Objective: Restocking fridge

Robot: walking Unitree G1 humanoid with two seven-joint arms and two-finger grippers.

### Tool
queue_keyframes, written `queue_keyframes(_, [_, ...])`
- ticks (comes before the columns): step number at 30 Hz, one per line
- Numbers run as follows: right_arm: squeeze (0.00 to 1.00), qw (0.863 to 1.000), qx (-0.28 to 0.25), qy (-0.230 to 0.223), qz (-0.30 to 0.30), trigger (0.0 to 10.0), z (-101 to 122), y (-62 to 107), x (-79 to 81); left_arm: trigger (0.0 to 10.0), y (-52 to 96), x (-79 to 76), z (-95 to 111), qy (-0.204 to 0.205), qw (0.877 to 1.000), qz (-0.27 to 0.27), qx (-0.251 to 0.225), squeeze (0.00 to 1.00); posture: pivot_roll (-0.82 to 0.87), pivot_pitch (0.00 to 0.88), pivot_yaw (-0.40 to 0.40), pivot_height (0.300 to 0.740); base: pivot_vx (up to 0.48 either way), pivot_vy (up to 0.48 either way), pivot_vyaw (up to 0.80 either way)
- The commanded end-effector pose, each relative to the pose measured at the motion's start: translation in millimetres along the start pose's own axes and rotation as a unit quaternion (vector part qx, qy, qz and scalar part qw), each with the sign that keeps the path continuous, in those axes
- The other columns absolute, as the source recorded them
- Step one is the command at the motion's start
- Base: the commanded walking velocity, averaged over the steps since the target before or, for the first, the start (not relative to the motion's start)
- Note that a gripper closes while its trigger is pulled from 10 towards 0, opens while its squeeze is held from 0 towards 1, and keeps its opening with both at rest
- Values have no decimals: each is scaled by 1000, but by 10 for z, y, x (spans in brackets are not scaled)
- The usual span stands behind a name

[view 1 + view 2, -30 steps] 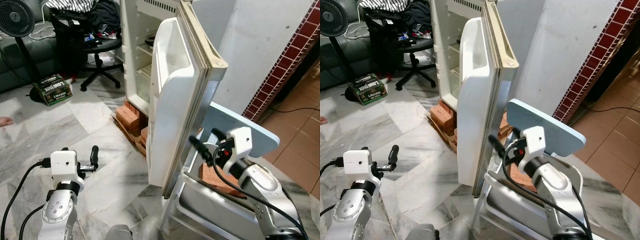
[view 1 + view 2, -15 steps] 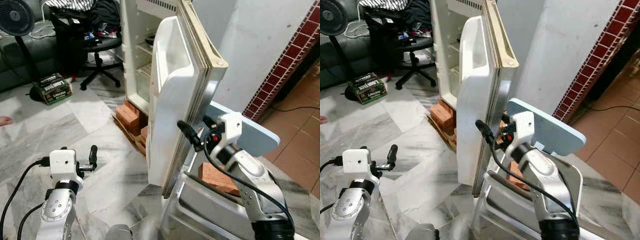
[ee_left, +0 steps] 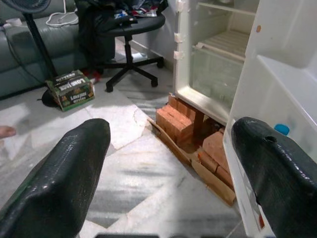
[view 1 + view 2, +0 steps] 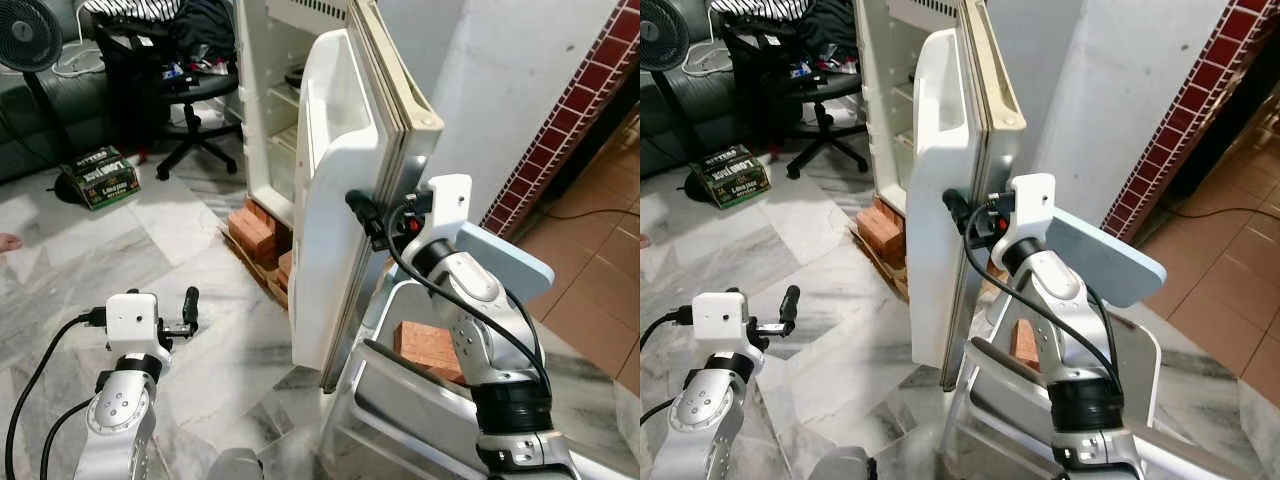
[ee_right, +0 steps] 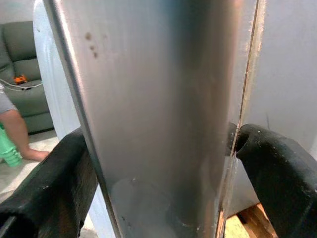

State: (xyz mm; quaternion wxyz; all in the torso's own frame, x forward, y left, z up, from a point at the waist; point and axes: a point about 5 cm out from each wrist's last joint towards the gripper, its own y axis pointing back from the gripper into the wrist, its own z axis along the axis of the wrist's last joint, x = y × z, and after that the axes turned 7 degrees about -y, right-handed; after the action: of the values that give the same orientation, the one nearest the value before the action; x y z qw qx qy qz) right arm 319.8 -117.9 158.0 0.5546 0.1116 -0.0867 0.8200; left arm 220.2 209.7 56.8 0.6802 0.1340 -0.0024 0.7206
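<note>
Fridge door (image 4: 335,190) stands wide open, edge-on before the robot | right gripper (image 4: 385,215) straddles its free edge, fingers spread either side, not clamped | left gripper (image 4: 180,318) low over the marble floor (image 4: 200,250), fingers parted, empty | step: handling the door; next likely swinging it.

fridge door (image 4: 940,190) wide open | right gripper (image 4: 975,215) fingers straddling its edge (bricks (image 4: 880,225) beneath)
</note>
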Motion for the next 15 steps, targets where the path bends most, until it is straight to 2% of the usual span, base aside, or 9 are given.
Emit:
queue_keyframes(1, [0, 997, -66, 14, -45, 10000, 304, -48, -106, 10000, 4, 1, -28, -3, 1000, 3, 6, 0, 170, 0, -62, 740, 0, 0, 0])
queue_keyframes(7, [0, 989, -65, 47, -128, 10000, 369, -223, -166, 10000, -52, -25, -39, -7, 1000, -6, 6, 0, 160, 0, -54, 740, 0, 0, 0])
queue_keyframes(8, [0, 991, -59, 23, -115, 10000, 355, -246, -112, 10000, -59, -29, -35, -8, 1000, -8, 5, 0, 160, 0, -54, 740, 0, 0, 0])
queue_keyframes(10, [0, 991, -43, -114, 58, 10000, 352, -252, 349, 10000, -73, -27, -28, -10, 1000, -8, 3, 0, 166, 0, -53, 740, 0, 0, 0])
queue_keyframes(11, [0, 971, -32, -177, 158, 10000, 381, -184, 597, 10000, -78, -20, -26, -10, 1000, -8, 3, 0, 163, 0, -50, 740, 0, 0, 0])
queue_keyframes(12, [0, 919, -26, -246, 307, 10000, 499, 43, 899, 10000, -81, -13, -26, -10, 1000, -7, 3, 0, 163, 0, -50, 740, 0, 0, 0])
queue_keyframes(13, [0, 919, -26, -246, 307, 10000, 499, 43, 899, 10000, -81, -13, -26, -10, 1000, -7, 3, 0, 163, 0, -50, 740, 0, 0, 0])
queue_keyframes(14, [0, 792, -21, -285, 540, 10000, 730, 646, 1214, 10000, -84, -1, -26, -9, 1000, -6, 3, 0, 159, 0, -50, 740, 0, 0, 0])
queue_keyframes(15, [0, 751, -17, -291, 592, 10000, 773, 849, 1240, 10000, -84, 2, -27, -9, 1000, -5, 3, 0, 157, 0, -49, 740, 0, 0, 0])
